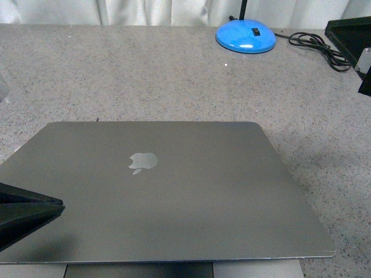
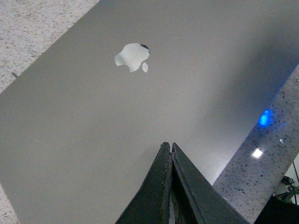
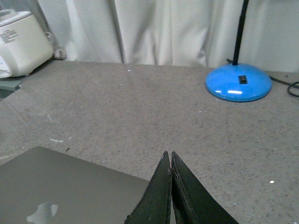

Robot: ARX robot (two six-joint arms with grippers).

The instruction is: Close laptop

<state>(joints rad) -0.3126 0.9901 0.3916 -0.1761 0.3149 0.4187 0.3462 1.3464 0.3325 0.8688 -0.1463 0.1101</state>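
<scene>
The laptop (image 1: pixel 174 191) lies on the speckled grey table with its space-grey lid down, apple logo (image 1: pixel 142 161) facing up; a strip of its base shows under the front edge. My left gripper (image 1: pixel 58 204) is shut and empty, over the lid's front left part. In the left wrist view its tips (image 2: pixel 168 147) sit close above the lid (image 2: pixel 93 116), short of the logo (image 2: pixel 133 57). My right gripper (image 1: pixel 362 55) is shut, raised at the far right, away from the laptop. In the right wrist view its tips (image 3: pixel 168 155) hang above bare table beside the lid's corner (image 3: pixel 70 191).
A blue lamp base (image 1: pixel 246 36) with a black stem stands at the back, its black cord (image 1: pixel 316 45) coiled to the right. A white appliance (image 3: pixel 21 42) stands at the far left back. White curtains hang behind the table (image 1: pixel 116 75).
</scene>
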